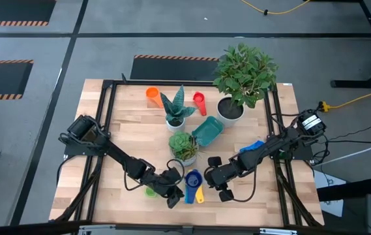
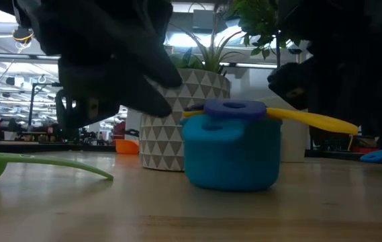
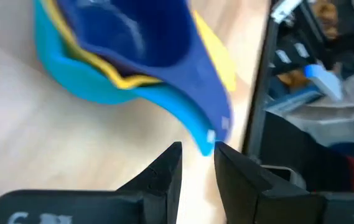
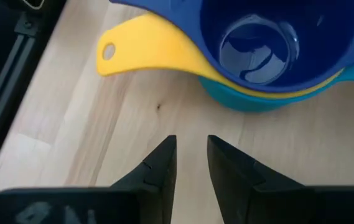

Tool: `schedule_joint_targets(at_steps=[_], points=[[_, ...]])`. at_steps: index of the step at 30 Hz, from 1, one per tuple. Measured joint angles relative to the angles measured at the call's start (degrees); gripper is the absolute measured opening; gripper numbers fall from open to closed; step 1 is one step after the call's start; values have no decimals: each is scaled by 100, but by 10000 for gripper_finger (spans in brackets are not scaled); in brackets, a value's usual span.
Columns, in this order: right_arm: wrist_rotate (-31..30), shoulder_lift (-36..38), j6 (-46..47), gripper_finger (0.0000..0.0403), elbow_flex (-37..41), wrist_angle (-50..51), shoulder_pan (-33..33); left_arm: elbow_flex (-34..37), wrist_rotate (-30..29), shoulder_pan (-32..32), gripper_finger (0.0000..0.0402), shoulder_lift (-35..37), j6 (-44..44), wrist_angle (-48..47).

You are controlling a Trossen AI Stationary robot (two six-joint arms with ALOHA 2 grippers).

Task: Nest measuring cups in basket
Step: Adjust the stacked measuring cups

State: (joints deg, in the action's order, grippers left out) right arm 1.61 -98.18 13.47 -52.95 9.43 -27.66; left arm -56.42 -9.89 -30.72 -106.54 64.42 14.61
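Note:
Three measuring cups are nested together: a dark blue one in a yellow one in a light blue one (image 1: 193,178) (image 2: 231,151). They stand on the table near its front edge, between my two grippers. My left gripper (image 3: 196,155) is slightly open at the end of the blue handles (image 1: 190,196). My right gripper (image 4: 192,146) stands a little apart on the stack's other side, narrowly open with nothing between its fingers. A green cup (image 1: 150,191) lies by the left arm. An orange cup (image 1: 152,94) and a red one (image 1: 199,101) lie at the back. The teal basket (image 1: 208,130) stands mid-table. My left gripper comes at the stack slanting down, from the left, across the handles. The free end of the blue handles (image 3: 210,142) reaches just to the gap between its fingertips. Whether a finger touches that end, I cannot tell. The stack rests on the table.
A snake plant in a white pot (image 1: 175,112) (image 2: 184,121), a patterned succulent bowl (image 1: 183,147) and a leafy plant (image 1: 244,75) stand behind the stack. A light blue thing (image 1: 253,146) lies under the right arm. Black rails (image 1: 107,130) frame the tabletop.

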Motion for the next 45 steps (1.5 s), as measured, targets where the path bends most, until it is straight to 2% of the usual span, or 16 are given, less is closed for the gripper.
schedule_joint_targets(at_steps=[7,11,20,27,41,45], points=[[28,-481,153,94,0,-685,0,-2,-273,32,87,2,-4,-2],[343,-590,173,94,0,-1057,-2,-2,-282,99,87,2,-2,-2],[113,-609,450,94,0,-1649,15,-2,-251,291,87,2,3,63],[-188,-609,830,94,0,-1759,15,-7,-242,306,87,4,9,212],[-197,-609,901,94,4,-1977,17,-7,-223,276,87,4,2,308],[-133,-609,876,94,4,-1956,17,-7,49,282,87,18,-2,313]])
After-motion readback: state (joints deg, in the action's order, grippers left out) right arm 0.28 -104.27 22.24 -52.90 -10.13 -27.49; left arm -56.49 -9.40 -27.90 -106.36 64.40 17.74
